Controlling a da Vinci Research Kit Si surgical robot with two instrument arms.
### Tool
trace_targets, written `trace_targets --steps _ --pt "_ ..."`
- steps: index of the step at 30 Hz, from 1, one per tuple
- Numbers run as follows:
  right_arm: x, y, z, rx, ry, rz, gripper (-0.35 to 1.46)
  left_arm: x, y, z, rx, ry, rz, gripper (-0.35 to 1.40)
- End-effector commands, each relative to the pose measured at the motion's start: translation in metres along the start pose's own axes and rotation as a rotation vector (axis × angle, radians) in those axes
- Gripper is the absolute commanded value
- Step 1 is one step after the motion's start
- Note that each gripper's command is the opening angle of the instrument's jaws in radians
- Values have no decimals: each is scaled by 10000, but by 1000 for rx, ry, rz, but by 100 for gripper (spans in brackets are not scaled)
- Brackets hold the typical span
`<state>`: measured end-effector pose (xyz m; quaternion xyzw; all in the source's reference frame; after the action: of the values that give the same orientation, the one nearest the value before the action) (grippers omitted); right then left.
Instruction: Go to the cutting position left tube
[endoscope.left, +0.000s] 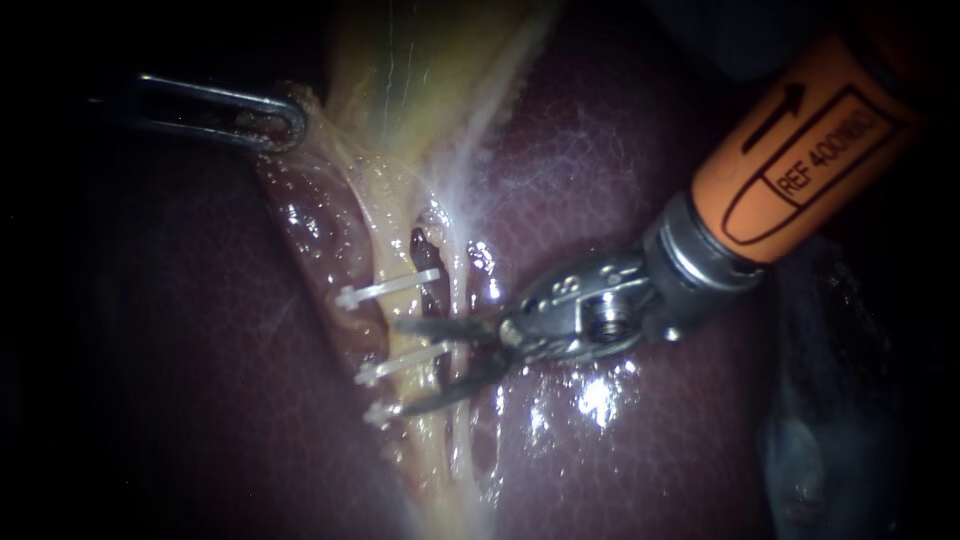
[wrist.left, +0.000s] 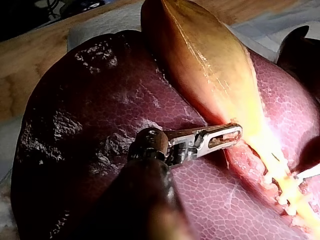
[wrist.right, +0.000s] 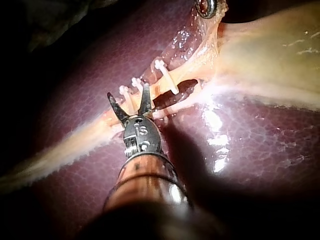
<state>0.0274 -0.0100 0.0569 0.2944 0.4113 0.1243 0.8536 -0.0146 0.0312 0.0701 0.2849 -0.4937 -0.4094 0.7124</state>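
— Item: right instrument (endoscope.left: 398, 367)?
— Blades apart, held at the left tube (endoscope.left: 398, 305), frame centre. Approach is judged nearly complete; centring between clips (endoscope.left: 385, 288) is called for. Left instrument (endoscope.left: 290, 120), upper left: clamped on gallbladder (endoscope.left: 400, 80).

The right instrument (endoscope.left: 415, 365), entering from the upper right of the frame, wears an orange sleeve (endoscope.left: 800, 140) with black outlined markings and an arrow. Below it come a ribbed grey metal collar (endoscope.left: 690, 255), a steel wrist with a round screw (endoscope.left: 607, 318), and two thin dark pointed blades (endoscope.left: 445, 328). The left instrument (endoscope.left: 270, 122), at upper left, ends in slim silvery slotted jaws.
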Motion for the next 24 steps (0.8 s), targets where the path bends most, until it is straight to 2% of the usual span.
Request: trace_targets --steps 1,7,18,21,24 --pt "-5 5 2 -1 0 9 109 0 0 0 1 0 0 -35" --pt "-25 27 5 13 -1 62 116 0 0 -2 1 1 0 -35" --pt "-67 73 42 117 15 194 123 0 0 -2 1 1 0 -35" --pt "-70 81 46 164 49 219 124 0 0 -2 1 1 0 -35" --pt "-67 83 48 229 89 239 124 0 0 -2 1 1 0 -35"
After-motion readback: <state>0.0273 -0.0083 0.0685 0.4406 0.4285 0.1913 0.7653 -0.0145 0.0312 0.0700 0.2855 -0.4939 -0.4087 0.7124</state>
